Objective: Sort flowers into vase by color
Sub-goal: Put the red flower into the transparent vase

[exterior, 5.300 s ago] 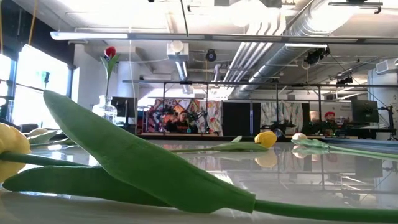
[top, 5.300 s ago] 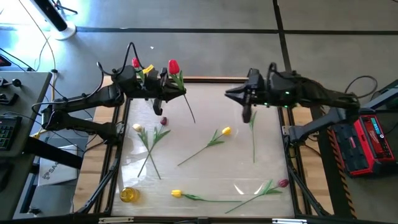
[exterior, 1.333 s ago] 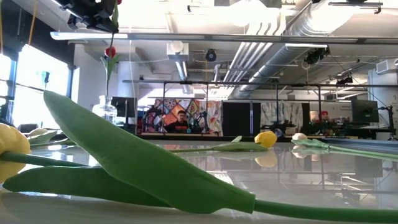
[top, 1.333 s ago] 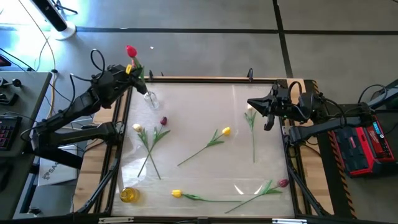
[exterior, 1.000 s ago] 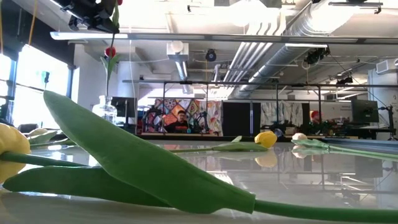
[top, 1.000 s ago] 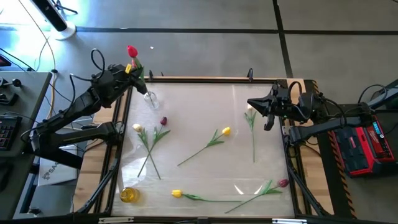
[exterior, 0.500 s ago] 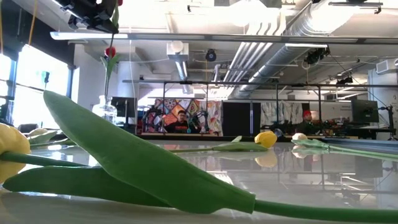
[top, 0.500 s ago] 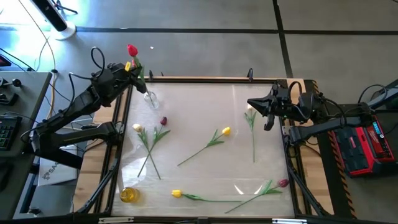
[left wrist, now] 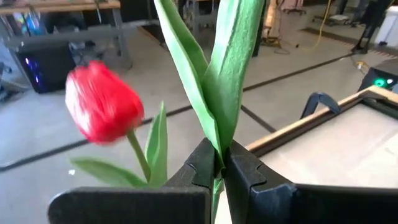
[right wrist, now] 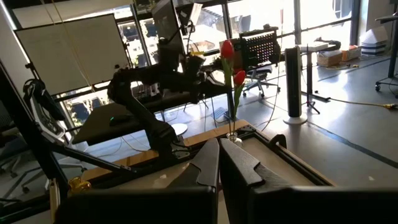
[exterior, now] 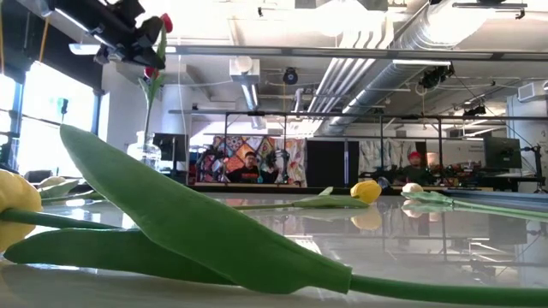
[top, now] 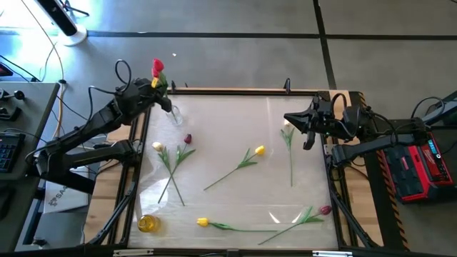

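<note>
My left gripper (top: 158,93) hangs over the table's far left corner, shut on a red tulip (exterior: 164,23) whose head shows above the other red head in the right wrist view (right wrist: 227,48). Just below stands a clear glass vase (exterior: 145,147) with another red tulip (exterior: 152,73) in it by its stem. My right gripper (top: 289,120) is shut and holds nothing, above the table's right side. On the table lie loose flowers: maroon (top: 188,139), cream (top: 158,146), yellow (top: 259,150), yellow (top: 203,222), maroon (top: 325,210), cream (top: 288,127). My left gripper pinches the red tulip between its two fingers at the stem where the green leaves start (left wrist: 217,158). The fingers come nearly level from the table's left side, across the stem. The tulip is lifted clear and roughly upright, leaves rising above the fingers; its lower stem is hidden by the gripper.
A small yellow jar (top: 148,223) stands at the near left corner. A wooden frame (top: 235,91) runs round the glossy table top. In the low view a big green leaf (exterior: 197,222) lies close in front. People show in the room far behind.
My left gripper has come down a little with the red tulip and gone toward the table's far left corner, closer over the vase. It stays shut on the tulip, which stays upright. My right arm has moved to the right and come down a little.
</note>
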Motion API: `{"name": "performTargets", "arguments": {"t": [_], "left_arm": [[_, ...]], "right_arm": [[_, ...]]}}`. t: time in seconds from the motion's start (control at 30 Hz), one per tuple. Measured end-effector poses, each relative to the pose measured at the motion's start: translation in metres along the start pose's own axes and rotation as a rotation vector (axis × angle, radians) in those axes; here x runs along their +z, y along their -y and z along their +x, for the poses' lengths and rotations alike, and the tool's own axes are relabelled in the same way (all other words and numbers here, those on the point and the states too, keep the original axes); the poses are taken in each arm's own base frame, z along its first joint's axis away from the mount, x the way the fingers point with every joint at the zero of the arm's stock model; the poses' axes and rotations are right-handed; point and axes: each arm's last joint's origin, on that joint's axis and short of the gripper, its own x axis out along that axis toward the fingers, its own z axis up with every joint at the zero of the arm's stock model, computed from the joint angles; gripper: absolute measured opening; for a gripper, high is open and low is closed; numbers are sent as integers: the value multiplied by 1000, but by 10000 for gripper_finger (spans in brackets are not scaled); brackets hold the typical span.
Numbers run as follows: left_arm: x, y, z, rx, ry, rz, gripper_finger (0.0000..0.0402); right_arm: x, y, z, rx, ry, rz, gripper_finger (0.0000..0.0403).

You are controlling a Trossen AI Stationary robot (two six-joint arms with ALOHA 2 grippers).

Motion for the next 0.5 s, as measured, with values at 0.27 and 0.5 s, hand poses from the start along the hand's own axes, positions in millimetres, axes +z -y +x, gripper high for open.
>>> {"name": "performTargets", "arguments": {"t": [0.27,0.5], "left_arm": [[-27,1,8,5,-76,-31,37],[-39,-3,13,20,-103,-53,109]], "right_arm": [[0,0,0,0,0,0,0],[0,0,0,0,0,0,0]]}}
